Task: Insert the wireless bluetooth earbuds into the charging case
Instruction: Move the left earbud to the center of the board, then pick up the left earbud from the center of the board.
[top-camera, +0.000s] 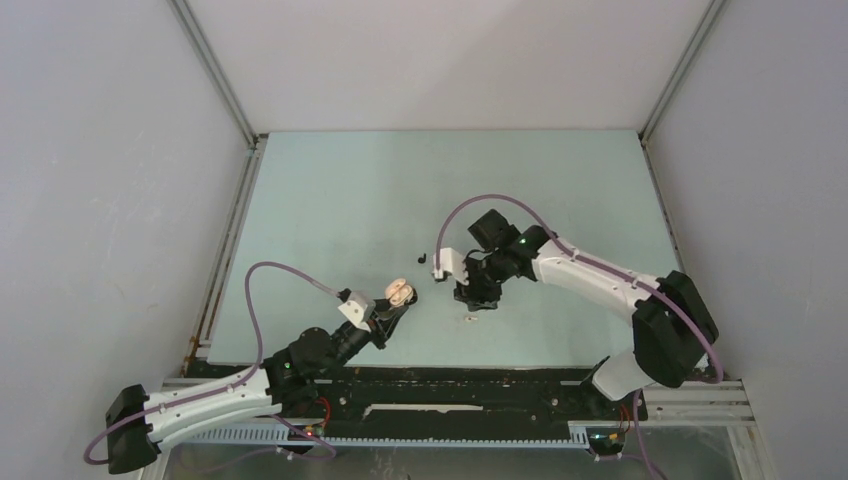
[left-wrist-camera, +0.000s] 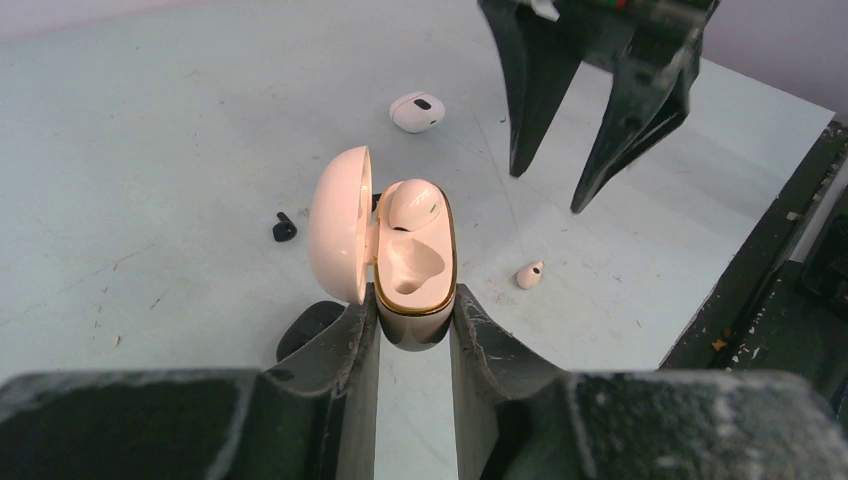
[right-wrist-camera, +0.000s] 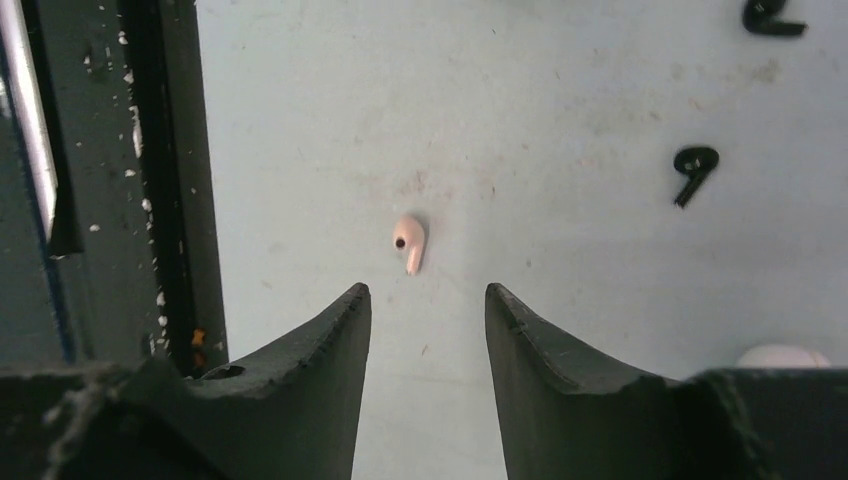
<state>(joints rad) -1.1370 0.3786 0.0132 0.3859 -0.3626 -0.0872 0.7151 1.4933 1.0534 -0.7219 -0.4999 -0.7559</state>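
left gripper (left-wrist-camera: 413, 300) is clamped tight on the beige charging case (left-wrist-camera: 412, 270), fingers squeezing its lower body, lid swung open to the left. the seated beige earbud (left-wrist-camera: 415, 203) is tucked in the far socket, and the near socket shows its bare hollow. over to the right gripper (right-wrist-camera: 428, 295): it hangs over the table (right-wrist-camera: 600, 100), jaws apart at a middling gap, holding nothing. the loose beige earbud (right-wrist-camera: 409, 241) lies flat just ahead of its fingertips, roughly in line with the gap, untouched. a black earbud (right-wrist-camera: 694, 170) and a second black earbud (right-wrist-camera: 770, 15) lie farther out. a white charging case rests beyond the beige one.
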